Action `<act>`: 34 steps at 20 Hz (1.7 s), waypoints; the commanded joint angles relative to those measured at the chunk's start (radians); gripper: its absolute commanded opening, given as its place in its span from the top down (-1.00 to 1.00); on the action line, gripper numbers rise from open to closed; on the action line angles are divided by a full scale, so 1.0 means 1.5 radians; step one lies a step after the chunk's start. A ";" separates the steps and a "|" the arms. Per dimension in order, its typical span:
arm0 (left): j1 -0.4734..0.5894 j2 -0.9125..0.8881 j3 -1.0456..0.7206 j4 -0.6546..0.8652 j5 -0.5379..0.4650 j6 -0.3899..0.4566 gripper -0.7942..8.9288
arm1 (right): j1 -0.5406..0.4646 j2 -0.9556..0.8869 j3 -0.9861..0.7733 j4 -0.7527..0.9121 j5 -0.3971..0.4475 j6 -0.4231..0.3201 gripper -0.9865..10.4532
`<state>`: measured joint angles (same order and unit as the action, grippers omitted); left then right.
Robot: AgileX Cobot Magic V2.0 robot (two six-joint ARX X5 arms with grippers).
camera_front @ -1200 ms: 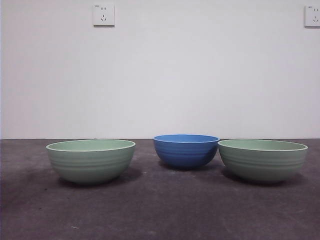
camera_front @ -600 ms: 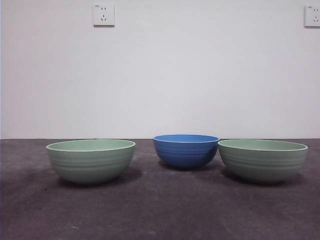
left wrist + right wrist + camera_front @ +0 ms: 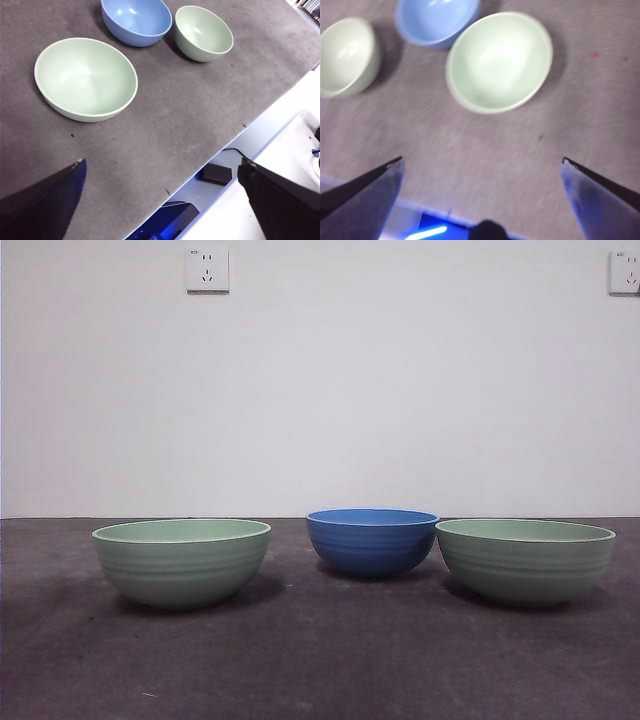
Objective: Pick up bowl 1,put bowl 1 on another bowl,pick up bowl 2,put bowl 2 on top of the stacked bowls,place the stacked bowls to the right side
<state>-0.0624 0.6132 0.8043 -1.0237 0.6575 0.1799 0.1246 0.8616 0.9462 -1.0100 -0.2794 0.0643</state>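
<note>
Three bowls stand in a row on the dark grey felt-like table [image 3: 320, 660], none stacked yet, so the step in hand is judged to be the first pick. In the front view, a pale green ribbed bowl with a light rim [image 3: 182, 560] stands at the left, apart from the others; the round blue ribbed bowl [image 3: 372, 539] sits in the middle and a little further back; a second pale green ribbed bowl [image 3: 525, 557] stands at the right, its rim just beside the blue one's, possibly touching.

Neither arm shows in the front view. The left gripper [image 3: 160, 200] hangs high above the table's near edge with its jaws spread wide and nothing between them; the left green bowl [image 3: 86, 78] lies nearest to it. The right gripper [image 3: 480, 195] is likewise high, jaws wide apart and empty, with the right green bowl [image 3: 499, 61] nearest; that view is blurred.

To do the pick well, I'd bring one gripper down over the near rim of its own green bowl, one jaw inside and one outside the wall, and close on the rim firmly. The right bowl crowds the blue bowl [image 3: 437, 20], so approaching from the side away from it should avoid knocking it. Lift clear before crossing over, then lower it centred so it nests
</note>
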 commanded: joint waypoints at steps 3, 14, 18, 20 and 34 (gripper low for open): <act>-0.002 -0.001 0.002 0.003 0.000 -0.001 -0.46 | 0.001 0.105 0.000 0.085 0.036 0.047 -0.20; -0.002 -0.001 0.002 0.003 0.000 -0.001 -0.46 | 0.001 0.356 0.000 0.240 0.038 0.069 0.01; -0.002 -0.001 0.002 0.003 0.000 -0.001 -0.46 | 0.001 0.404 0.000 0.275 0.067 0.074 0.13; -0.002 -0.001 0.002 0.003 0.000 -0.001 -0.46 | 0.001 0.419 0.000 0.288 0.068 0.074 0.24; -0.002 -0.001 0.002 0.003 0.000 -0.001 -0.46 | 0.001 0.472 0.000 0.321 0.069 0.074 0.70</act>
<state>-0.0624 0.6132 0.8043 -1.0237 0.6575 0.1799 0.1242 1.5642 0.9462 -0.5400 -0.1799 0.1688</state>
